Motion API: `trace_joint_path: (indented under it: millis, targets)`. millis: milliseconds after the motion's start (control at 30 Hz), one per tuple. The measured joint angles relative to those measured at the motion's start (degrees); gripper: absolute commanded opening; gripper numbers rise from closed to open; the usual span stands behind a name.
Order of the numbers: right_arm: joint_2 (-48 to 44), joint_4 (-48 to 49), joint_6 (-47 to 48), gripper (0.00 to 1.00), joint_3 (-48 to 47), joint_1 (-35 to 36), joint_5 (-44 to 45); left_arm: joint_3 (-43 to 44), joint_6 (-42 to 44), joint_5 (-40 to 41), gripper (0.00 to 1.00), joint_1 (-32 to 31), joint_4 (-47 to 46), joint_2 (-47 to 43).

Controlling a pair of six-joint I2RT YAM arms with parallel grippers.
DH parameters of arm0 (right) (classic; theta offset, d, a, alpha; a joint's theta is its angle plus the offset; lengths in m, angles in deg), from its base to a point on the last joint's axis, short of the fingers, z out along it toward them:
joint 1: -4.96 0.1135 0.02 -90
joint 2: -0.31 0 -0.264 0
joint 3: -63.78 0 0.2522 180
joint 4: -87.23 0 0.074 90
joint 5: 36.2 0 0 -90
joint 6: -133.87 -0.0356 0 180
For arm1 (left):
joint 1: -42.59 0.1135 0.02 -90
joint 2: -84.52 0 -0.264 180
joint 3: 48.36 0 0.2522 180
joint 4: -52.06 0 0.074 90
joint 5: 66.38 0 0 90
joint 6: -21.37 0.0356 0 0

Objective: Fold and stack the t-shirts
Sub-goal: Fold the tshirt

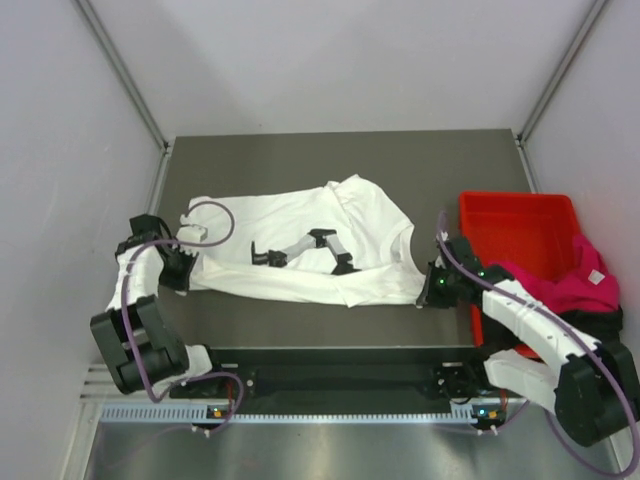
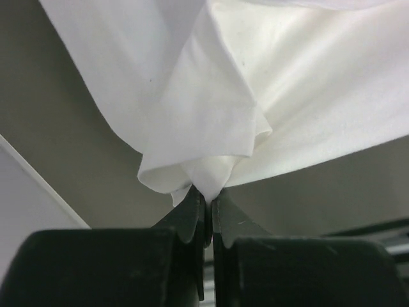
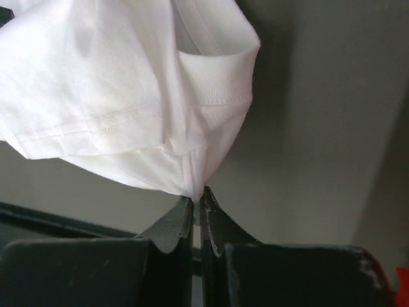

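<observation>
You've got one white t-shirt (image 1: 300,250) on the grey table (image 1: 300,160), left gripper (image 2: 208,203) and right gripper (image 3: 197,199) each pinched onto it, one pink t-shirt (image 1: 565,280) draped on one red bin (image 1: 510,225), white walls (image 1: 350,60).

- white tee (image 1: 370,225): plain white; print (image 1: 305,248) blk + grey
- pink tee (image 1: 565,285): magenta, no pattern
- bin (image 1: 510,215): red
- table (image 1: 300,160): dk grey, plain
- arms (image 1: 530,325): white shells, blk joints
- cables (image 1: 215,212): purple

left gripper (image 2: 208,199) clamped tight on the white t-shirt (image 1: 240,235) at its left end, right gripper (image 3: 197,199) clamped tight at its right end
</observation>
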Motion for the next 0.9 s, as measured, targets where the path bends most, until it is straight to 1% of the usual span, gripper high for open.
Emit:
trace_joint_path:
  millis: [100, 133, 167, 200, 233, 267, 333, 367, 467, 533, 633, 667, 733, 767, 800, 900]
  targets:
    - [-4.1, -4.5, -1.9, 0.00, 1.2, 0.2, -1.6, -2.4, 2.9, 2.7, 0.00, 0.0, 4.3, -3.7]
    - [-5.5, -6.1, -2.5, 0.00, 1.2, 0.2, -1.8, -2.8, 3.6, 3.6, 0.05, 0.0, 5.4, -4.1]
    - [-7.0, -7.6, -3.3, 0.03, 1.2, 0.3, -1.9, -3.0, 4.2, 4.5, 0.16, 0.0, 6.3, -4.1]
    - [-8.3, -8.7, -3.7, 0.14, 1.2, 0.4, -1.8, -3.1, 4.7, 5.0, 0.46, 0.0, 6.9, -4.1]
    - [-9.9, -10.0, -4.5, 0.40, 1.2, 0.4, -1.8, -3.1, 5.6, 5.8, 0.74, 0.0, 7.6, -4.0]
    - [-11.2, -11.2, -5.0, 0.46, 1.2, 0.4, -1.5, -3.0, 6.2, 6.5, 0.99, 0.0, 8.1, -3.9]
    - [-13.5, -14.3, -5.0, 0.57, 0.6, 0.4, -0.5, -2.0, 6.3, 7.2, 0.99, 0.1, 9.7, -3.2]
    - [-14.0, -15.7, -4.8, 0.65, -0.3, 0.4, 0.0, -1.0, 6.1, 7.3, 0.99, 0.1, 10.4, -2.5]
    - [-13.3, -18.0, -3.3, 0.77, -7.0, 0.4, 2.7, 5.7, 4.5, 6.3, 0.99, 0.1, 12.0, 0.4]
    - [-10.4, -16.7, -0.8, 0.76, -13.8, 0.4, 4.5, 11.6, 1.7, 4.2, 0.99, 0.1, 11.6, 2.4]
    - [-1.1, -11.6, 4.9, 0.73, -25.6, 0.4, 6.5, 18.1, -4.7, 0.7, 0.95, -0.7, 6.7, 5.3]
    - [3.7, -9.7, 7.2, 0.73, -30.1, 0.4, 7.1, 19.3, -7.3, 0.6, 0.93, -1.7, 4.3, 6.7]
    - [12.9, -6.3, 10.7, 0.70, -38.6, 0.4, 7.8, 20.8, -11.2, 1.5, 0.93, -4.0, -0.2, 10.6]
    - [18.4, -4.7, 12.4, 0.69, -43.4, 0.3, 8.2, 21.6, -13.3, 2.3, 0.90, -5.2, -2.1, 13.1]
    - [25.0, -1.7, 14.3, 0.68, -48.4, 0.3, 8.4, 22.3, -15.2, 3.0, 0.89, -6.2, -4.3, 15.9]
    - [40.4, 1.8, 18.2, 0.66, -60.0, 0.2, 8.7, 27.6, -20.2, 4.7, 0.87, -7.8, -7.6, 26.4]
